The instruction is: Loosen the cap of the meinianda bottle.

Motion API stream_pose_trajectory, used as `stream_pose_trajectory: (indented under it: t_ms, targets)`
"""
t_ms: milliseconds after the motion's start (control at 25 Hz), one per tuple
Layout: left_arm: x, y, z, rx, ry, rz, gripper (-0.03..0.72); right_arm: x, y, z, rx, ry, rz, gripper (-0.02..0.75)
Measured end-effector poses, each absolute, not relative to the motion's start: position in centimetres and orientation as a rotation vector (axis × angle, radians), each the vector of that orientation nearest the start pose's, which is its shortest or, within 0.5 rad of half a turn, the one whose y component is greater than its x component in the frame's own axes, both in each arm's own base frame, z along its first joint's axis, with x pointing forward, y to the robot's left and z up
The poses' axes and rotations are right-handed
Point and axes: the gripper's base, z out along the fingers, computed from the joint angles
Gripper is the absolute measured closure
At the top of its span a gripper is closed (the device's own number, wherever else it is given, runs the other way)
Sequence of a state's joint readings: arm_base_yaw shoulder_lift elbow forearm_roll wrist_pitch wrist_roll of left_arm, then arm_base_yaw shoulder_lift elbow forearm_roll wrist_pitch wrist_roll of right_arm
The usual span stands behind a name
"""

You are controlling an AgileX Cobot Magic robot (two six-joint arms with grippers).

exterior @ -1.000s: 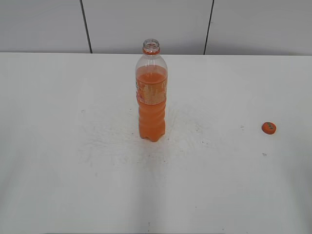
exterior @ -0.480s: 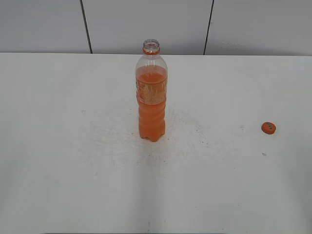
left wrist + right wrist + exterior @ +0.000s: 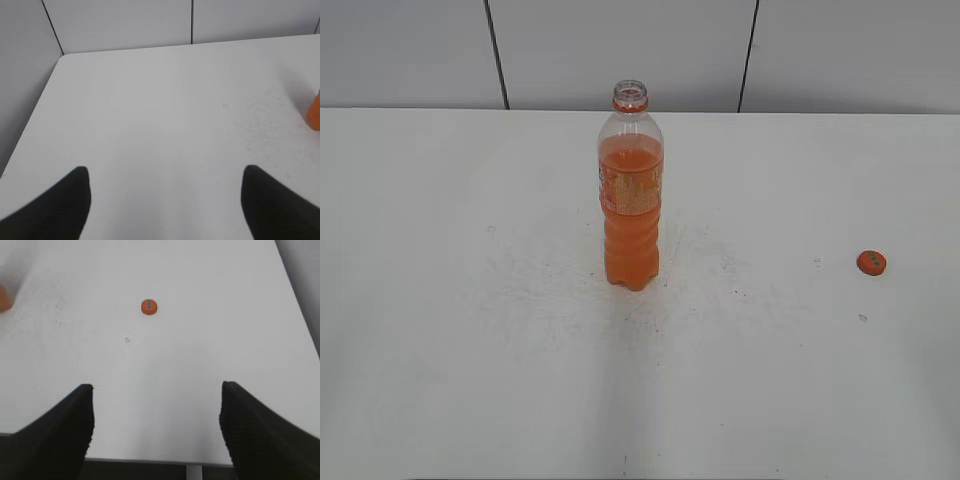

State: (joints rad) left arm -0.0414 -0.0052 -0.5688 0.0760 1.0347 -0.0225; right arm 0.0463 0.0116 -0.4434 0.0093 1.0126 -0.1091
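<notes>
The cap (image 3: pixel 871 263) is lying well right of the upright, open-necked meinianda bottle (image 3: pixel 631 200) (task seemingly done), so both grippers (image 3: pixel 165 205) (image 3: pixel 156 427), hanging wide apart, are best kept clear.

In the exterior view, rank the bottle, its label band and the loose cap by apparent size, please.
1. meinianda bottle, largest, standing uncapped.
2. label band round its middle.
3. cap, smallest, lying on the table to the right, apart from the bottle.
</notes>
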Motion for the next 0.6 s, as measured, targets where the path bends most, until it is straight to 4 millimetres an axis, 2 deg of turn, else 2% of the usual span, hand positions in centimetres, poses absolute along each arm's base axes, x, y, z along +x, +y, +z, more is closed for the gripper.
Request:
stream_pose_trajectory:
  t_ms: [600]
  targets:
    - [-1.36,0.59,29.83,0.013,1.942,0.038,0.126,0.21,0.07,26.50,-0.158,2.041,-0.029,0.150]
